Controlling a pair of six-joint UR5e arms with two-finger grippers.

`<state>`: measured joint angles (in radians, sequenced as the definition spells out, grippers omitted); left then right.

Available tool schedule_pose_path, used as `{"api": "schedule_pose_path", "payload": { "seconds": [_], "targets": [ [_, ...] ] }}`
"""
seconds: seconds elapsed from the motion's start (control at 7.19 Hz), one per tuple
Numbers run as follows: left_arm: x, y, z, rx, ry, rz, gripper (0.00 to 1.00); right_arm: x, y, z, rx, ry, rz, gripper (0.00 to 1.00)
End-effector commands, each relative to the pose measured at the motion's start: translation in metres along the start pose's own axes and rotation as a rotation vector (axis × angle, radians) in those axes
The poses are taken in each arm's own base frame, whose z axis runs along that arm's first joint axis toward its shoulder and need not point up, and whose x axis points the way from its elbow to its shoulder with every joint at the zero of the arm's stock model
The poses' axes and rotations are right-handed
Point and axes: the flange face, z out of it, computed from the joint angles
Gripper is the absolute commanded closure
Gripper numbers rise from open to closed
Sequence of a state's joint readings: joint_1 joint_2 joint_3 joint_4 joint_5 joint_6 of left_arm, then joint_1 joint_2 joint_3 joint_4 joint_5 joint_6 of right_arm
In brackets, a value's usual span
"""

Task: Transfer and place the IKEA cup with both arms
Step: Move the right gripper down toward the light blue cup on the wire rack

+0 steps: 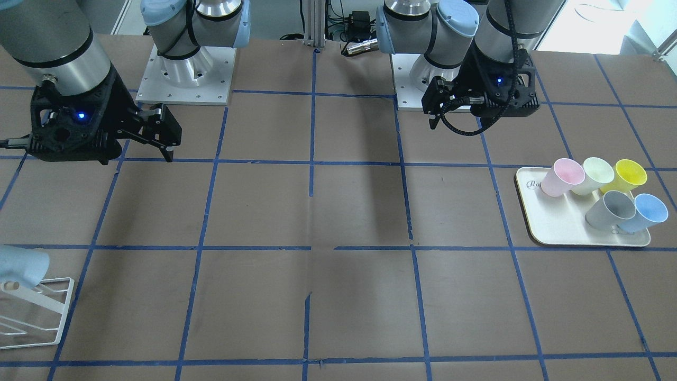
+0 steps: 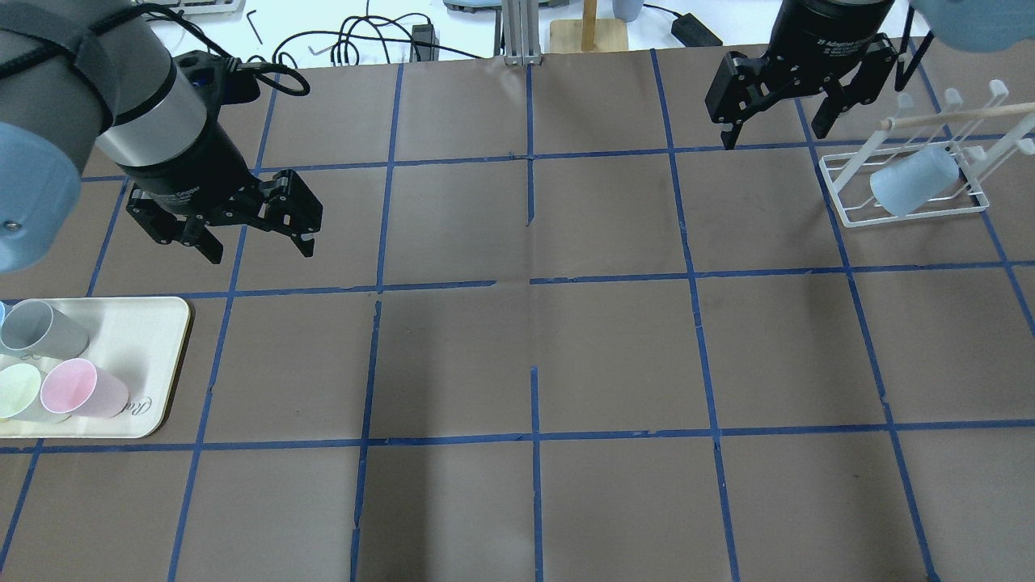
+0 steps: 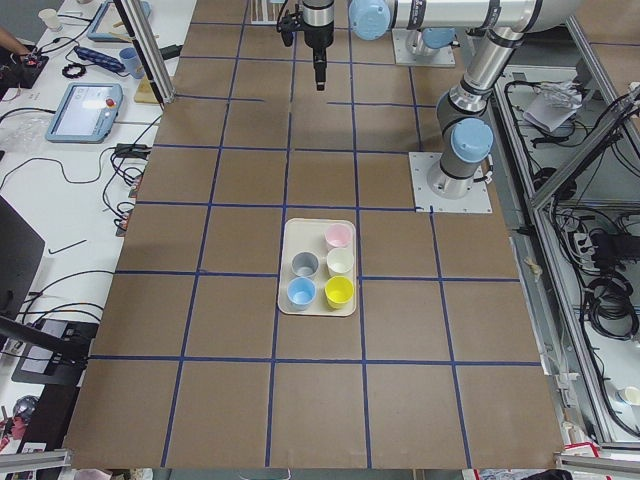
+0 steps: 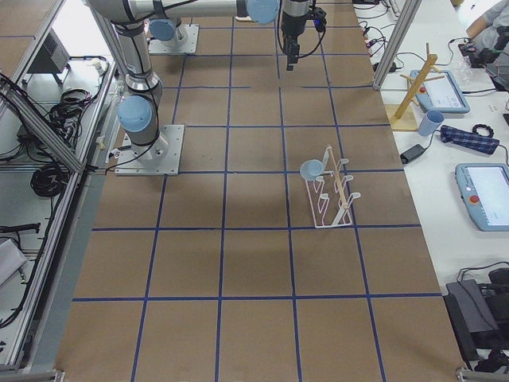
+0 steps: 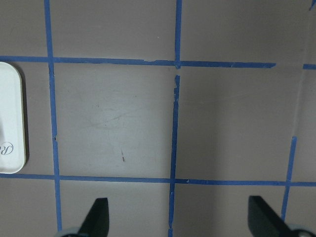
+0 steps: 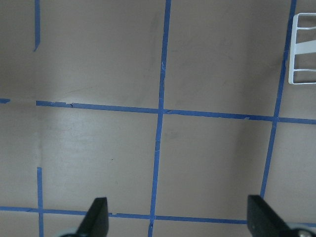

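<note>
One light-blue cup (image 2: pixel 914 182) hangs upside down on the white wire rack (image 2: pixel 906 212); it also shows at the left edge of the front view (image 1: pixel 21 264). A twin light-blue cup (image 1: pixel 648 211) stands on the cream tray (image 1: pixel 529 211) beside a grey cup (image 1: pixel 611 209). My left gripper (image 2: pixel 260 252) is open and empty, above the table just beyond the tray. My right gripper (image 2: pixel 772 137) is open and empty, a little to the left of the rack. Both wrist views show only bare table between the fingertips (image 5: pixel 98 217) (image 6: pixel 98 217).
The tray also holds a pink cup (image 1: pixel 566 177), a cream cup (image 1: pixel 595 174) and a yellow cup (image 1: pixel 627 174). The tray's edge (image 5: pixel 10 118) shows in the left wrist view, a rack corner (image 6: pixel 303 49) in the right wrist view. Blue tape lines grid the brown table.
</note>
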<state>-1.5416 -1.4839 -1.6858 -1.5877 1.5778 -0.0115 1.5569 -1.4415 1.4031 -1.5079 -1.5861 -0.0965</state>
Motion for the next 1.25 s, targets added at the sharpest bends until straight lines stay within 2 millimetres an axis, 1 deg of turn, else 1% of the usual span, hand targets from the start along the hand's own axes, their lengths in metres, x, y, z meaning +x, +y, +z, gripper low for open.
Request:
{"api": "schedule_pose_path", "payload": {
  "seconds": [0.0,0.28,0.42,0.56,0.7,0.83,0.97,1.11],
  "targets": [
    [0.000,0.000,-0.001,0.004,-0.001,0.001,0.00,0.000,0.000,0.001,-0.001,-0.002,-0.005,0.00],
    [0.000,-0.001,-0.003,0.008,-0.002,-0.001,0.00,0.000,0.000,0.001,-0.001,-0.005,-0.009,0.00],
    [-0.001,-0.001,-0.004,0.008,-0.002,-0.001,0.00,0.009,-0.006,0.003,0.004,-0.021,-0.005,0.00],
    [0.000,-0.001,-0.006,0.011,-0.001,-0.001,0.00,0.026,-0.008,0.004,0.007,-0.019,-0.041,0.00],
    [0.000,0.000,-0.006,0.013,0.002,0.001,0.00,0.065,-0.013,0.008,0.003,-0.026,-0.043,0.00],
    [0.000,-0.002,-0.006,0.013,-0.002,0.001,0.00,0.119,-0.013,0.011,0.004,-0.035,-0.080,0.00],
    [-0.001,-0.001,-0.004,0.010,-0.002,0.002,0.00,0.171,-0.016,0.021,0.028,-0.113,-0.103,0.00],
    [-0.001,-0.001,0.001,-0.002,-0.004,0.004,0.00,0.220,-0.020,0.042,0.033,-0.164,-0.115,0.00]
  ]
}}
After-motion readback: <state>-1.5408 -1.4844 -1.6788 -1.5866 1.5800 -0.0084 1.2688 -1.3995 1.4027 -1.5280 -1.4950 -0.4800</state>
